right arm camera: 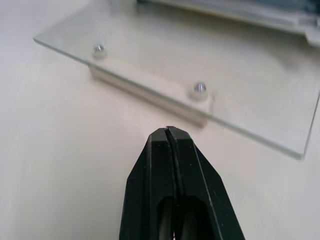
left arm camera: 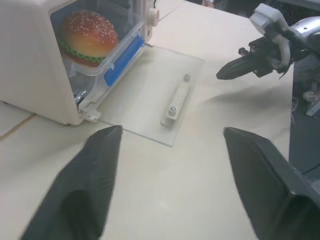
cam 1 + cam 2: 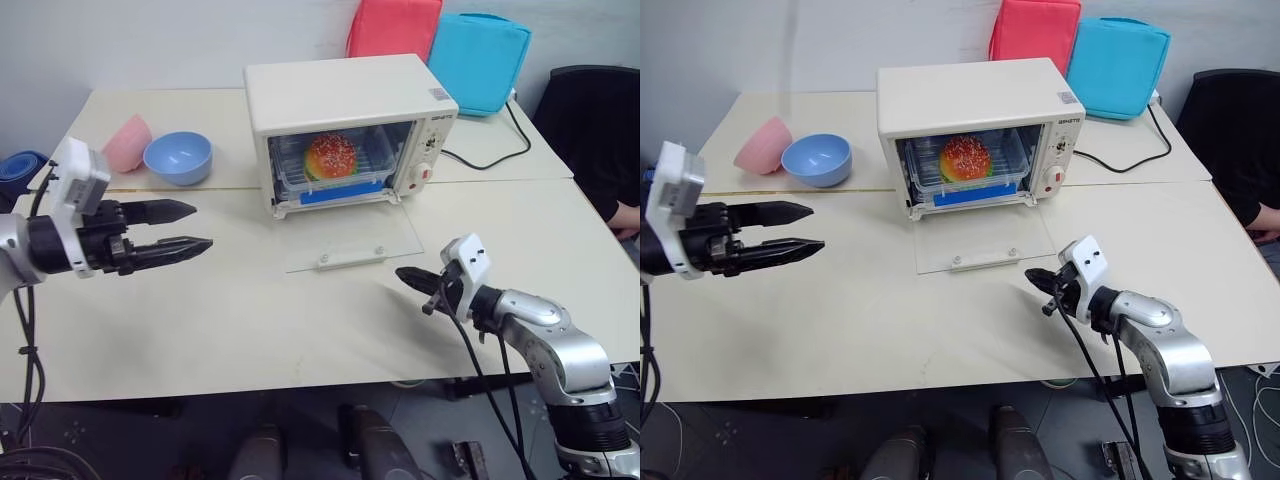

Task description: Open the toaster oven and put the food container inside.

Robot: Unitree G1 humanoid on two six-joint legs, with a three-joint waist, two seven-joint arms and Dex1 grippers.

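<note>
The toaster oven stands on the pale desk, its glass door folded flat down onto the desk in front of it, with the cream handle near the door's front edge. The food container sits inside the oven on the rack, a toy hamburger showing through its clear walls and a blue clip along its front side.

The left tool hovers above the desk well to the left of the open door, its two black fingers spread apart and empty, pointing toward the oven. The right tool hangs low over the desk just off the door's front right corner, its fingers pressed together with nothing between them; in the right wrist view the tips meet in a closed seam just short of the handle.

A pink bowl and a blue bowl rest side by side on the desk to the left of the oven. Behind the oven, a red cushion and a blue cushion stand against the wall. A black cable runs across the desk to the right of the oven.
</note>
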